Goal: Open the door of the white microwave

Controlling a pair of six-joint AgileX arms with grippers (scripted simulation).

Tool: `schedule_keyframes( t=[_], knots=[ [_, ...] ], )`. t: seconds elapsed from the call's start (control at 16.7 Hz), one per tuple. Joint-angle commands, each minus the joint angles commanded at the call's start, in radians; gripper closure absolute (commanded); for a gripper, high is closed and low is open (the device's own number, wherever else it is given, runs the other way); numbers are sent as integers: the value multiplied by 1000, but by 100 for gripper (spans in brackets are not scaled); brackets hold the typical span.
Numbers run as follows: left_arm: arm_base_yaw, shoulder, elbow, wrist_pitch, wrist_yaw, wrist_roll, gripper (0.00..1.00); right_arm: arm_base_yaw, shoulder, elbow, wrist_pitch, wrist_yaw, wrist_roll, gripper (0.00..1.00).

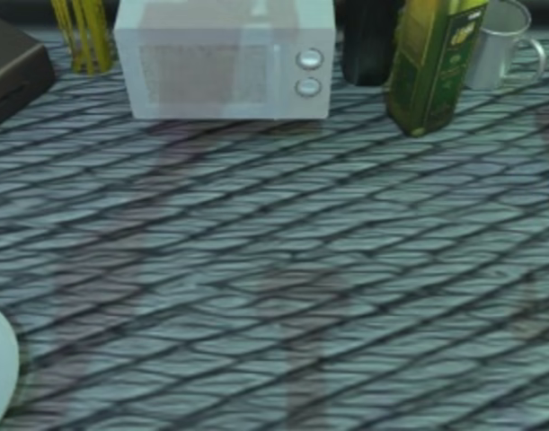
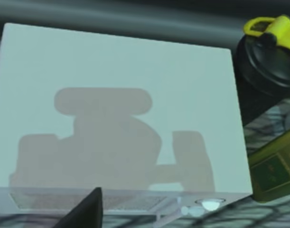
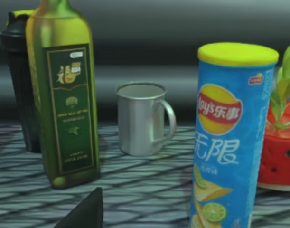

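Microwave stands at the table's far edge, left of centre, its door flush with the front. Our left gripper hovers above its top; we cannot tell either gripper's state. Our right wrist faces a bottle.

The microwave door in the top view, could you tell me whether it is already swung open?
No, the door lies flat and flush with the front of the white microwave, right beside the knob panel.
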Motion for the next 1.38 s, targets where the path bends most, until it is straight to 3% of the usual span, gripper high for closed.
schedule_keyframes(
  t=[0.3,0.54,0.96,1.38],
  knots=[
    [-55,332,256,-193,-53,-59,0,0,0,0,0,0,0,0],
    [-70,441,323,-268,-76,-75,0,0,0,0,0,0,0,0],
    [-63,445,308,-250,-74,-71,0,0,0,0,0,0,0,0],
    [-33,447,99,-28,-60,-40,0,0,0,0,0,0,0,0]
  ],
)
